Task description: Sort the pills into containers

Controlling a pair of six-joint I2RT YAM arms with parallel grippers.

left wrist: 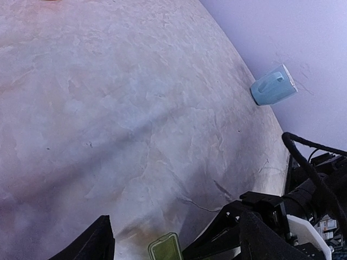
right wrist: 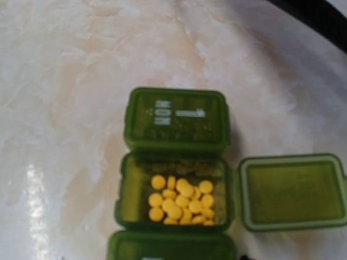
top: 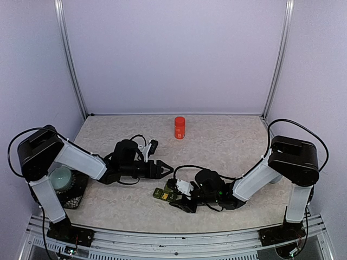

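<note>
The dark green containers [top: 164, 194] are lying on the bench [top: 227, 135] toward its near edge, at about 6 o'clock from the red bottle [top: 179, 127], which is standing well apart near the back wall. In the right wrist view, the containers' [right wrist: 173, 179] middle compartment is standing open with its lid [right wrist: 293, 189] swung out to 3 o'clock, and a heap of small yellow pills [right wrist: 181, 199] is sitting inside it. The compartment at 12 o'clock is showing a closed, lettered lid. The left jaws are hanging released and empty above the bench, near the strip at its 12 o'clock. The right jaws are hovering over the strip's 3 o'clock end; they are partly open. A pale blue mug [left wrist: 274, 85] is resting against the wall.
</note>
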